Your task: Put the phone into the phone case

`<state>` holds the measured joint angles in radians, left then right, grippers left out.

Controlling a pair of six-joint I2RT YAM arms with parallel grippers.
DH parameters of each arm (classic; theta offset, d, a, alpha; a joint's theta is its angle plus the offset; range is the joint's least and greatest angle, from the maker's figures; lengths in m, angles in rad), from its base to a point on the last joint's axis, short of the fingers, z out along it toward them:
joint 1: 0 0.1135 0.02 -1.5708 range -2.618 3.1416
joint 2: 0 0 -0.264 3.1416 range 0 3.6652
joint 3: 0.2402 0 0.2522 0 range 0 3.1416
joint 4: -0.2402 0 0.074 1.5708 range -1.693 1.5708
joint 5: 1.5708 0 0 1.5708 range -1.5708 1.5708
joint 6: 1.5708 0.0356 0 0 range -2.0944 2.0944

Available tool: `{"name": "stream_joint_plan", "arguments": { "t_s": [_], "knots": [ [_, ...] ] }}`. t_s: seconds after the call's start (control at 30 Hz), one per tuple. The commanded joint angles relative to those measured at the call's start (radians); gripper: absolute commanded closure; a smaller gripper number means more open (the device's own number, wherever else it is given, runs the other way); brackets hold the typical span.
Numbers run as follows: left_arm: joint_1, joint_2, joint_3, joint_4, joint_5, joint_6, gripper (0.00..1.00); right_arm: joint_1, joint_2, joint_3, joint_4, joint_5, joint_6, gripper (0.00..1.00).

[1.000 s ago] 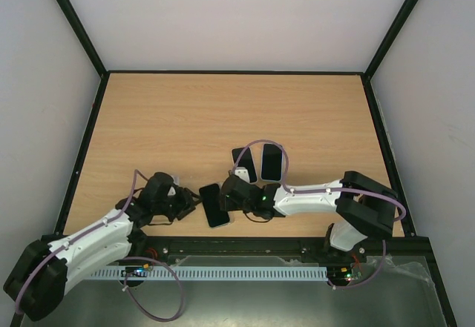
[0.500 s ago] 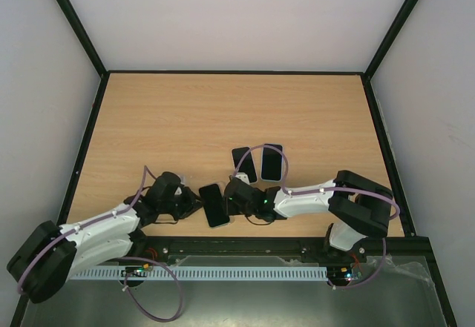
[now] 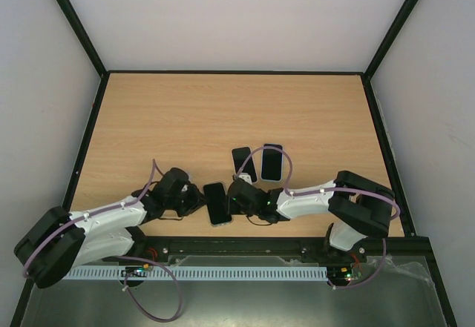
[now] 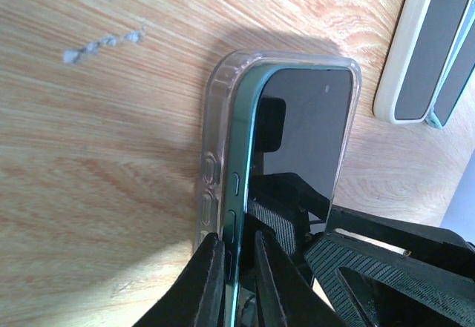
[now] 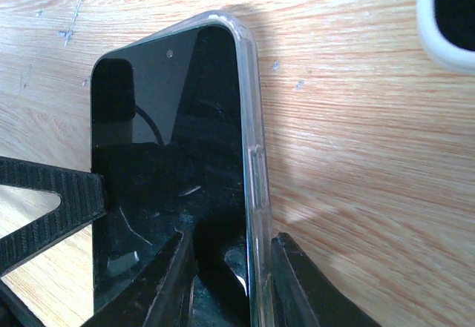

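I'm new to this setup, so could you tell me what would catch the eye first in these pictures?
The phone sits near the table's front edge, hemmed in by the left gripper and right gripper from either side. In the left wrist view its green edge rides above the clear case wall, not fully seated. Farther back a second handset lies beside a third handset.

No text, label, brand, number or sign can be read in any view, neither on the dark phone (image 4: 304,134) screen nor on the clear case (image 4: 212,112).
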<state>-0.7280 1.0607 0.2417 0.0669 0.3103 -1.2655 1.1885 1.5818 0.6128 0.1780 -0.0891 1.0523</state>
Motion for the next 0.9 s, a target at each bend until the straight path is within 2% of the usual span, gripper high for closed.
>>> {"name": "stream_joint_plan", "arguments": {
  "t_s": [0.0, 0.07, 0.23, 0.3, 0.43, 0.6, 0.73, 0.87],
  "knots": [
    [-0.016, 0.017, 0.072, 0.006, 0.002, 0.028, 0.89, 0.006, -0.021, -0.018, 0.063, -0.010, 0.040, 0.74],
    [-0.016, 0.006, 0.092, -0.052, -0.021, 0.040, 0.86, 0.005, -0.037, -0.018, 0.034, 0.017, 0.041, 0.72],
    [-0.016, -0.049, 0.105, -0.162, -0.041, 0.057, 0.66, 0.003, -0.064, -0.032, -0.010, -0.005, 0.031, 0.63],
    [-0.016, -0.072, 0.102, -0.188, -0.029, 0.066, 0.62, 0.003, -0.065, -0.037, -0.021, -0.029, 0.028, 0.62],
    [-0.018, -0.107, 0.088, -0.234, -0.021, 0.078, 0.62, 0.003, -0.063, -0.047, -0.026, -0.063, 0.019, 0.64],
    [-0.026, -0.128, 0.038, -0.198, 0.005, 0.056, 0.65, 0.010, -0.040, -0.054, -0.047, -0.074, 0.017, 0.67],
    [-0.049, -0.117, 0.001, -0.129, 0.017, 0.027, 0.68, 0.018, 0.004, -0.061, -0.047, -0.064, 0.017, 0.78],
    [-0.077, -0.063, 0.002, -0.072, 0.019, 0.008, 0.70, 0.020, 0.042, -0.076, -0.006, -0.058, 0.043, 0.85]
  ]
}}
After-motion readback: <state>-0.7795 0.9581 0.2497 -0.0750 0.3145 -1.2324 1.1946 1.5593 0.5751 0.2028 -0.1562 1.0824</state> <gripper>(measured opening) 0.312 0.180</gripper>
